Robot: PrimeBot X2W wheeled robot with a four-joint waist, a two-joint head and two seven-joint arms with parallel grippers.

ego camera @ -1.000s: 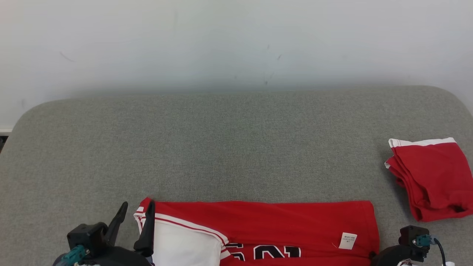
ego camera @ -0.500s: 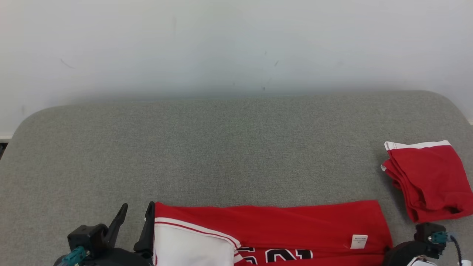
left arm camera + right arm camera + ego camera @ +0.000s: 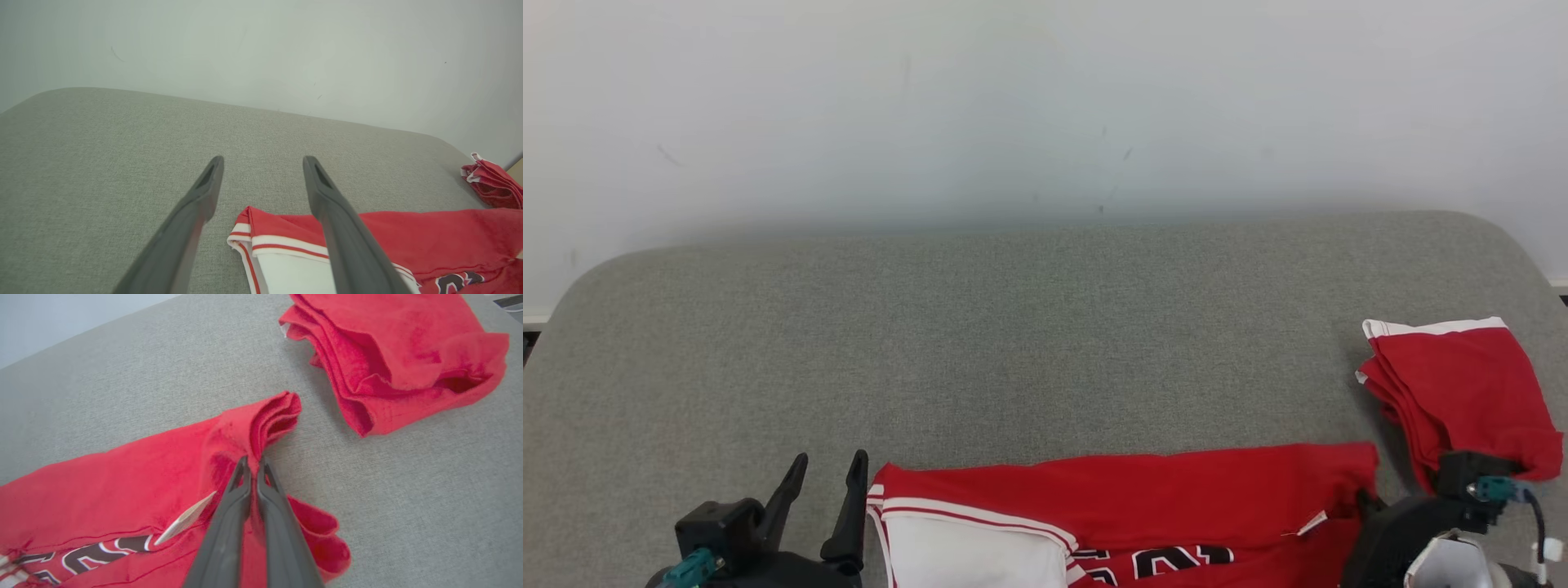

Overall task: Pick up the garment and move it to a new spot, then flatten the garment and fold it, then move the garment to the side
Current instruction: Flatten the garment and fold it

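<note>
The garment (image 3: 1143, 498) is a red jersey with white trim and black numerals, lying flat along the near edge of the grey padded table (image 3: 1013, 327). In the right wrist view my right gripper (image 3: 253, 460) is shut on the garment's (image 3: 122, 486) far right corner, which bunches into folds above the fingertips. Its dark wrist housing (image 3: 1417, 531) sits at that corner in the head view. My left gripper (image 3: 829, 460) stands open just left of the white-trimmed edge, apart from it. In the left wrist view the left gripper (image 3: 263, 160) has the trimmed corner (image 3: 245, 232) low between its fingers.
A second red garment (image 3: 1462, 392) lies folded in a pile at the table's right edge, close beyond the pinched corner, and appears in the right wrist view (image 3: 400, 355) too. A pale wall rises behind the table. Bare grey surface stretches across the middle and left.
The right gripper has pinched the garment's right corner and drawn it rightward and up. The left edge has slid clear of the left fingers. The head view has shifted slightly.
</note>
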